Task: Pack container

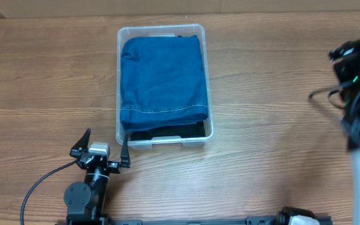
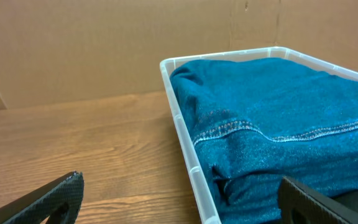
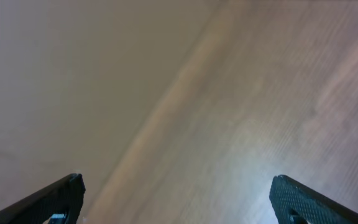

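Observation:
The container (image 1: 209,94), a clear rectangular bin, stands in the middle of the table, at the back. Folded blue denim (image 1: 161,75) fills most of it and lies over something dark (image 1: 167,132) at the near end. My left gripper (image 1: 103,145) is open just in front of the bin's near left corner. In the left wrist view that gripper (image 2: 179,200) straddles the bin's left wall (image 2: 183,140), with denim (image 2: 278,130) to the right of the wall. My right gripper (image 3: 179,200) is open and empty over blurred bare wood. The right arm (image 1: 354,81) is blurred at the far right.
A brown cardboard wall (image 2: 104,43) stands behind the table. A black cable (image 1: 39,184) runs from the left arm across the near left of the wooden table (image 1: 49,81).

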Controlling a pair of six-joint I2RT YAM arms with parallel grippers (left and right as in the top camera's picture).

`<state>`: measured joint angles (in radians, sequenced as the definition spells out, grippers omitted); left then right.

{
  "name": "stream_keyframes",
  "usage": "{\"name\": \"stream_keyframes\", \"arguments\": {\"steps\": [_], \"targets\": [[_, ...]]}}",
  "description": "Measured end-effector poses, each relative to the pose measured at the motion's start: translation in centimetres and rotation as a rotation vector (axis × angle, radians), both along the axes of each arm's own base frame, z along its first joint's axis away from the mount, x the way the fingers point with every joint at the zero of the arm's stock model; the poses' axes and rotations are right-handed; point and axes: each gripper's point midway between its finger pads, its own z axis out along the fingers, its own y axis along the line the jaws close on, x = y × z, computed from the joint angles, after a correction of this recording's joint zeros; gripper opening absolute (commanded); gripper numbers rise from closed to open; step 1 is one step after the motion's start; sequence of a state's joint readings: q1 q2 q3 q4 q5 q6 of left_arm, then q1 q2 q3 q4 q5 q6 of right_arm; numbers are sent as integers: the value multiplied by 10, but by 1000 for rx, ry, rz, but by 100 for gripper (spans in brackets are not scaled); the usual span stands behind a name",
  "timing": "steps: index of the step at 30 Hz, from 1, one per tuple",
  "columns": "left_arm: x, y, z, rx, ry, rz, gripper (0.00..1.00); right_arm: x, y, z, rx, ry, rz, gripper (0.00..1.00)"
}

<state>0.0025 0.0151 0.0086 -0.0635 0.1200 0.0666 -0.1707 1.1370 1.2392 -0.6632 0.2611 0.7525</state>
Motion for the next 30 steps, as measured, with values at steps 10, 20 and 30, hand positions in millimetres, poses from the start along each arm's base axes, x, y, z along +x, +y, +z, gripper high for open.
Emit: {"name": "stream_keyframes", "arguments": {"steps": [10, 20, 30], "targets": [[0, 0, 0, 12, -1, -1, 100, -72, 41, -30, -191, -368, 141, 100], [0, 0, 0, 12, -1, -1, 100, -96, 53, -112, -223, -410, 207, 100], [0, 0, 0, 12, -1, -1, 100, -100, 68, -135, -312, -443, 310, 100]]}}
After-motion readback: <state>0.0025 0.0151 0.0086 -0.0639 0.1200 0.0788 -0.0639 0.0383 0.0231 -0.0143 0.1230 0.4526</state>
